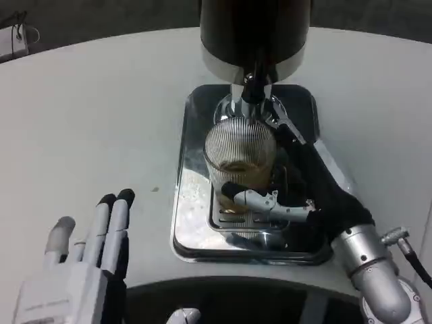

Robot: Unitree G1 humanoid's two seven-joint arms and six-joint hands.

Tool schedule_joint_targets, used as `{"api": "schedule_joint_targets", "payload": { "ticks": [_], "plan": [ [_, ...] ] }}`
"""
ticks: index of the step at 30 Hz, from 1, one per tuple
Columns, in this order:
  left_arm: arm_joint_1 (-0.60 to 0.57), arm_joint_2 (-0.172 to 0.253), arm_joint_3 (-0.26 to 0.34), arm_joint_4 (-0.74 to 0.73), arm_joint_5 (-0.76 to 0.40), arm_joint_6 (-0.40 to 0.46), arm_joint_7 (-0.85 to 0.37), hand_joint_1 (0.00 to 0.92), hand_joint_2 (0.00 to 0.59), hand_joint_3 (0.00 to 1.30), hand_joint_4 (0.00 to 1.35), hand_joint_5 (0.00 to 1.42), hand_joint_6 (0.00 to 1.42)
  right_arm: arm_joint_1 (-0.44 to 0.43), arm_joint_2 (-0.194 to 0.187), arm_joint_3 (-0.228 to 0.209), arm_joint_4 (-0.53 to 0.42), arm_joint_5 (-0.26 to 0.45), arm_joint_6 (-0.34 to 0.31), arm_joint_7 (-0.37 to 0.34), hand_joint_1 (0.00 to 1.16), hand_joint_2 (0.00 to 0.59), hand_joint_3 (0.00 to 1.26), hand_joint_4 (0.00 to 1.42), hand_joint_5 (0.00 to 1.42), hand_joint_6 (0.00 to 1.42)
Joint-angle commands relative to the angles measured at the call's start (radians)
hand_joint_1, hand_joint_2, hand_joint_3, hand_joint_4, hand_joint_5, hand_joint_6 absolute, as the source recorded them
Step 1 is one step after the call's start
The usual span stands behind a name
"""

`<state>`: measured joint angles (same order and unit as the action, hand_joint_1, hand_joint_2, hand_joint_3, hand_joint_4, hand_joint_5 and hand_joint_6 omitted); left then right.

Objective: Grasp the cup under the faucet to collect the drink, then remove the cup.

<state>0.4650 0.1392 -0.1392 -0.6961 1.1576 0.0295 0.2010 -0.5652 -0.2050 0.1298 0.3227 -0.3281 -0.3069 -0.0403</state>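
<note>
Right hand (pixel 297 196) wraps the ribbed cup (pixel 240 154) held above the drip tray (pixel 192 223) under the faucet (pixel 251 88), amber drink partly filling it; removal not yet done; left hand (pixel 81 263) is held open, fingers apart, above the bench (pixel 101 121).

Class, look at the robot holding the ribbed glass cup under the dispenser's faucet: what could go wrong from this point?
1. The ribbed glass cup already holds amber drink; pulling it away at a tilt could spill onto the metal drip tray.
2. The cup's rim sits close beneath the faucet, so lifting could knock it.
3. The right hand may slip on the glass.
</note>
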Motion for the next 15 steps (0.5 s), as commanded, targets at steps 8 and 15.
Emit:
{"api": "schedule_joint_targets", "payload": {
  "ticks": [8, 15],
  "plan": [
    [0.014, -0.006, 0.01, -0.017, 0.018, 0.011, -0.028, 0.0, 0.16, 0.0, 0.0, 0.15, 0.01, 0.008, 0.04, 0.021, 0.0, -0.001, 0.001, -0.008, 0.83, 0.156, 0.16, 0.27, 0.33, 0.44],
    [0.016, -0.006, 0.021, -0.024, 0.013, 0.015, -0.035, 0.0, 0.16, 0.0, 0.0, 0.15, 0.01, 0.009, 0.059, 0.018, 0.003, -0.001, 0.005, -0.033, 0.91, 0.162, 0.22, 0.35, 0.48, 0.81]
  ]
}}
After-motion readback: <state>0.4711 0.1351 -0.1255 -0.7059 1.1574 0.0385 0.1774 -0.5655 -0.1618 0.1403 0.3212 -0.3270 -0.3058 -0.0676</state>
